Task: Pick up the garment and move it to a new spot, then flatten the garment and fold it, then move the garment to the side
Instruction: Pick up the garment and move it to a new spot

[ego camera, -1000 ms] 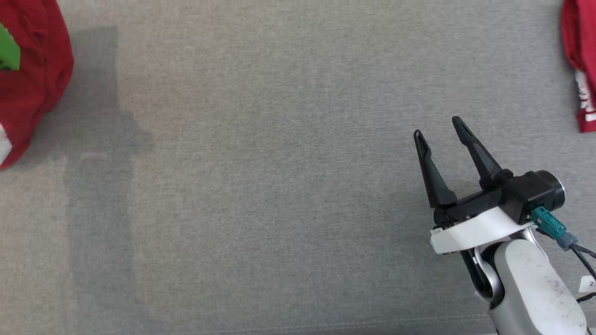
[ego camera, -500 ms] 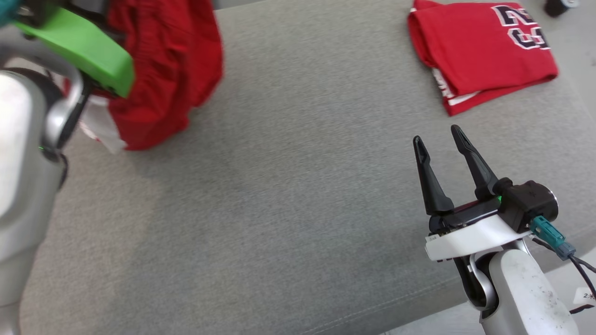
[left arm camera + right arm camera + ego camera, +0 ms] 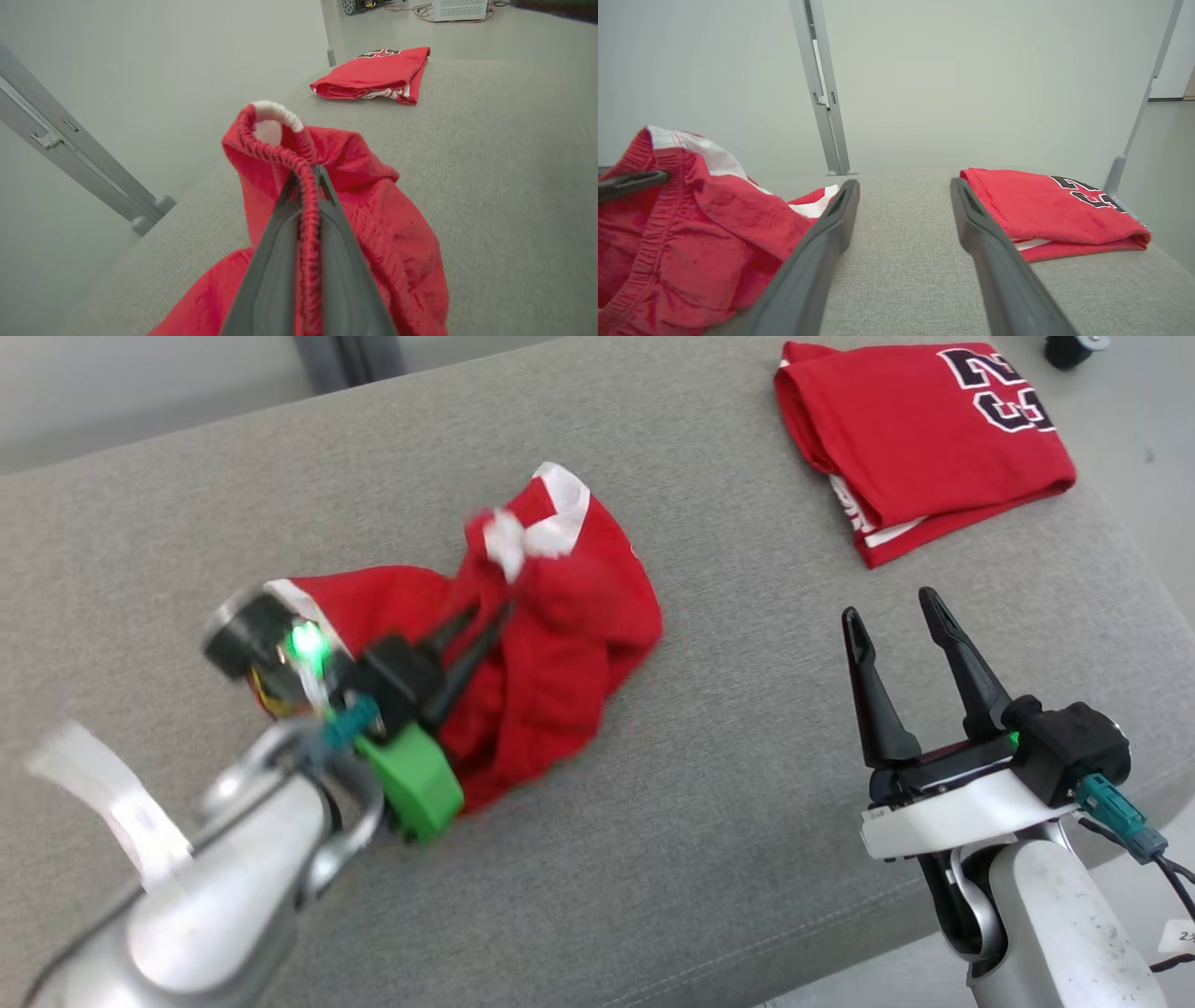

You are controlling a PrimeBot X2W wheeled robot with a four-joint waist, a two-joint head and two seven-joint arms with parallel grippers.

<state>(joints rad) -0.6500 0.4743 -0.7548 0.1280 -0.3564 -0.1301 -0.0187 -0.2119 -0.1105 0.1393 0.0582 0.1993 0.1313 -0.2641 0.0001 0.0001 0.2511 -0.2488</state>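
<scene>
Left pincer (image 3: 495, 609) motion-blurred, clamped on waistband of crumpled red fabric garment (image 3: 560, 653) mid grey cloth-covered tabletop (image 3: 728, 756). Right pincer (image 3: 888, 604) spread wide, empty. Folded red numbered jersey (image 3: 934, 439) at far-right corner.

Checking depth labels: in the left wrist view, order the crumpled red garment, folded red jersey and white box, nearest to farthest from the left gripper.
1. Crumpled red garment: waistband clamped in the left gripper.
2. Folded red jersey: ahead, at the cushion's far end.
3. White box: beyond it, on the floor.
</scene>
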